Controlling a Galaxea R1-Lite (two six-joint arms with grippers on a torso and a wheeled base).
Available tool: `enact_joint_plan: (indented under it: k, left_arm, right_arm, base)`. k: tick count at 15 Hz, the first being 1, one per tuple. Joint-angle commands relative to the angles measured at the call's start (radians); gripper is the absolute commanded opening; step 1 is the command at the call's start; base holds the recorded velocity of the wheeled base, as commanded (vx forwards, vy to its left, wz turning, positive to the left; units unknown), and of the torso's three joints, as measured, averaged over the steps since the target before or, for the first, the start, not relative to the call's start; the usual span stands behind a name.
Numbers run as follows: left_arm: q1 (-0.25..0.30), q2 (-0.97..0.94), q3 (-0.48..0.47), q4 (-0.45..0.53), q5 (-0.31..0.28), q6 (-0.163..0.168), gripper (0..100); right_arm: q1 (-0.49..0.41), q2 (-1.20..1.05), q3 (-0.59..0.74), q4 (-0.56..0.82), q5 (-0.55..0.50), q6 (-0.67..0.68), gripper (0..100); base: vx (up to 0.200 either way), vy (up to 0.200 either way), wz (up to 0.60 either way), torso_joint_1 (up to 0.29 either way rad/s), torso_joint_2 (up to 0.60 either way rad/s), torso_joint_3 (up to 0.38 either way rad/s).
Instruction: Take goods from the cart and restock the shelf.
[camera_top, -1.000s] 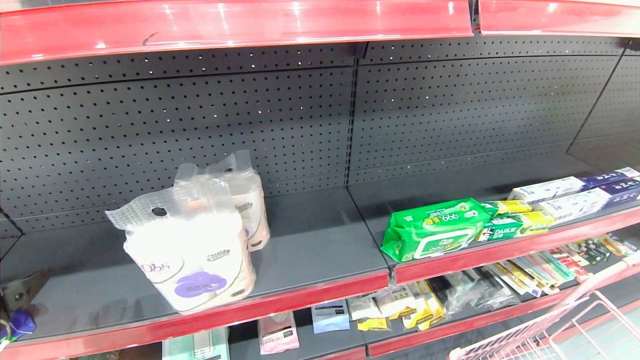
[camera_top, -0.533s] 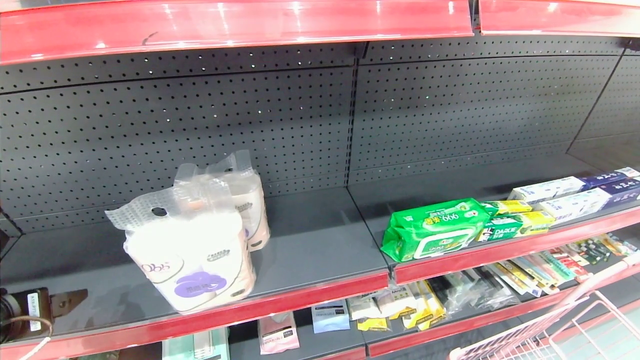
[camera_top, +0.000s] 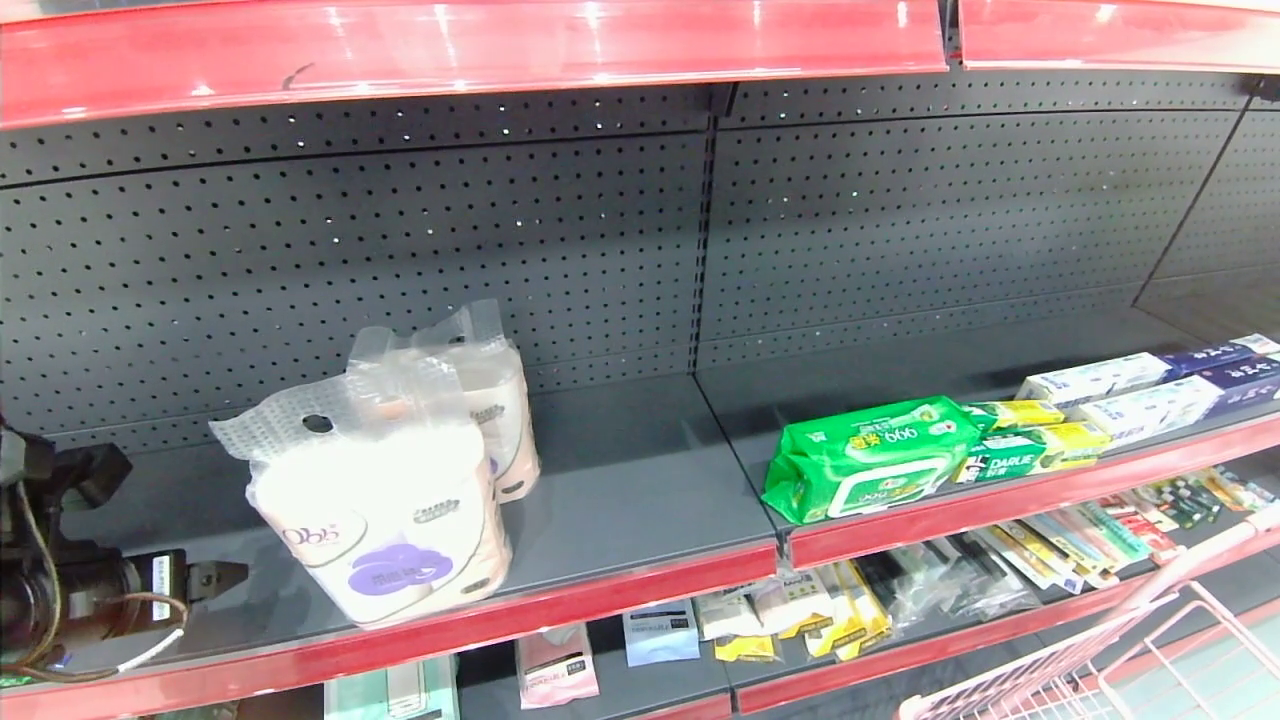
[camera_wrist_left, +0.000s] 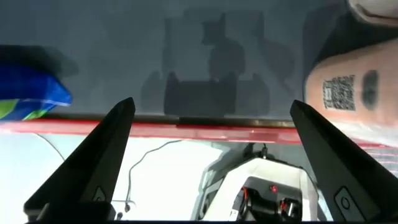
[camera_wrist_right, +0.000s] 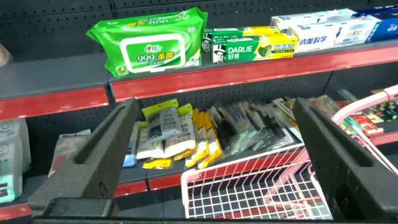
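Two packs of toilet paper stand on the left bay of the grey shelf (camera_top: 620, 500), the front pack (camera_top: 385, 520) near the red edge and the second pack (camera_top: 495, 400) behind it. My left gripper (camera_top: 212, 579) hovers over the shelf's front edge just left of the front pack. In the left wrist view this gripper (camera_wrist_left: 212, 104) is open and empty, with the pack (camera_wrist_left: 348, 93) to one side and a blue packet (camera_wrist_left: 31, 93) to the other. My right gripper (camera_wrist_right: 216, 106) is open and empty above the pink wire cart (camera_wrist_right: 261, 186).
A green wipes pack (camera_top: 868, 455), toothpaste boxes (camera_top: 1040, 445) and white-and-blue boxes (camera_top: 1150, 395) line the right bay. Small hanging goods (camera_top: 830, 610) fill the lower shelf. The cart's corner (camera_top: 1110, 650) sits at the lower right. A red shelf (camera_top: 470, 45) overhangs above.
My left arm has come down at the lower left corner and moved right along the shelf edge, toward the front toilet paper pack. The goods have not moved.
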Motion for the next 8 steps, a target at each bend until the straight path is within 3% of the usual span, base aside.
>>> enact_joint_plan:
  k: [1, 8]
  left_arm:
    - [-0.004, 0.099, 0.001, -0.037, -0.007, 0.0, 100]
    - [-0.059, 0.202, -0.004, -0.112, -0.016, 0.002, 100]
  right_arm:
    - [0.0, 0.002, 0.0, 0.0, 0.0, 0.0, 100]
    - [0.0, 0.002, 0.0, 0.0, 0.0, 0.0, 100]
  base:
    - [0.0, 0.0, 0.0, 0.0, 0.0, 0.0]
    - [0.0, 0.0, 0.0, 0.0, 0.0, 0.0]
